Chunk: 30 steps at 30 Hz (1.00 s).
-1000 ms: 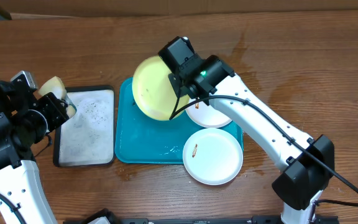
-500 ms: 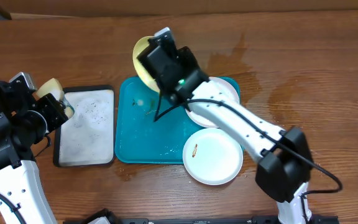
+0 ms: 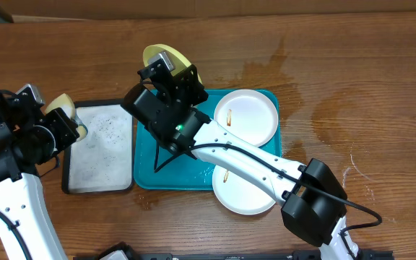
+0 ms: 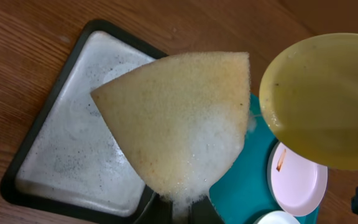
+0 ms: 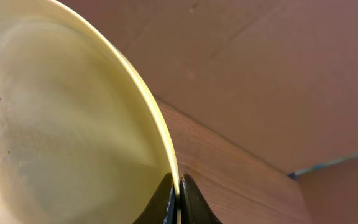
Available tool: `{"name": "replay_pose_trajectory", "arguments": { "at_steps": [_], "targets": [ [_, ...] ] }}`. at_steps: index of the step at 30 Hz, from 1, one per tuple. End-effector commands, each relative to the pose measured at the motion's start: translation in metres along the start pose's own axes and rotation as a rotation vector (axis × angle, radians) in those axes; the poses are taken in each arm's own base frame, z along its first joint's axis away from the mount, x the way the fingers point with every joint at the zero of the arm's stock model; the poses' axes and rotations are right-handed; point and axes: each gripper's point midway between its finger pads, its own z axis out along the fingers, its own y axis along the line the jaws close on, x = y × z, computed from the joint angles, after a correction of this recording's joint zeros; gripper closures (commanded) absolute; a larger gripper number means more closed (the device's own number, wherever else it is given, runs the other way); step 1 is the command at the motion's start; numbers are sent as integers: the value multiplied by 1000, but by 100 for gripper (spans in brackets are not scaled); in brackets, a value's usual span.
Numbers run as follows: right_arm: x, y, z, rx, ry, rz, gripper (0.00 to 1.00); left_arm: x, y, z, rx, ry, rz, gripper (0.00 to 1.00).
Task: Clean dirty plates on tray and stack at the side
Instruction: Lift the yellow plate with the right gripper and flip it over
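On the left, the left gripper [image 3: 69, 121] is squeezed shut on a yellow sponge [image 4: 185, 124]. The sponge is shaped like a wedge and has white foam on it. It hangs in the air over the left end of a small black-rimmed tray [image 3: 103, 155]. That tray has a white, soapy, speckled floor.

Just to the right, touching or nearly touching it, lies the big teal tray [image 3: 186, 173] on the wooden table [image 3: 352, 65].

The right gripper [image 5: 178, 200] pinches the rim of the yellow plate [image 5: 61, 124], one finger on each side, closed tight on the edge. The plate is lifted off the tray and tilted, up near the tray's far left corner. It has a few tiny dark specks on it.

Farther right, one white plate [image 3: 250, 115] lies flat in the far right part of the teal tray, with a small brown smear on it. The other white plate [image 3: 245, 201] sits at the tray's near right corner, partly on the tray and partly over the table. It has a brown smear too, and the right arm crosses above it.
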Motion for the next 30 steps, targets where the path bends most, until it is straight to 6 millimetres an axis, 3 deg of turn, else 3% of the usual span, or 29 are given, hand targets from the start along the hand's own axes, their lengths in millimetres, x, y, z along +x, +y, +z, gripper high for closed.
{"name": "replay_pose_trajectory", "arguments": {
  "at_steps": [1,6,13,16,22,25,30],
  "targets": [
    [-2,-15,3,41,0,29,96,-5,1,-2,-8,-8,-10,96],
    [19,24,7,-209,84,37,96,-5,13,3,-68,5,-18,96],
    [45,32,21,-436,250,170,96,0,37,26,-177,92,14,96],
    [53,27,24,-566,341,254,96,6,41,44,-184,163,57,96],
    [56,28,14,-986,488,416,96,23,59,90,-266,328,70,96],
    [58,23,14,-1068,524,460,96,37,64,116,-295,424,89,96],
    [61,20,18,-1065,535,469,96,62,73,154,-342,563,121,96]
  ]
}}
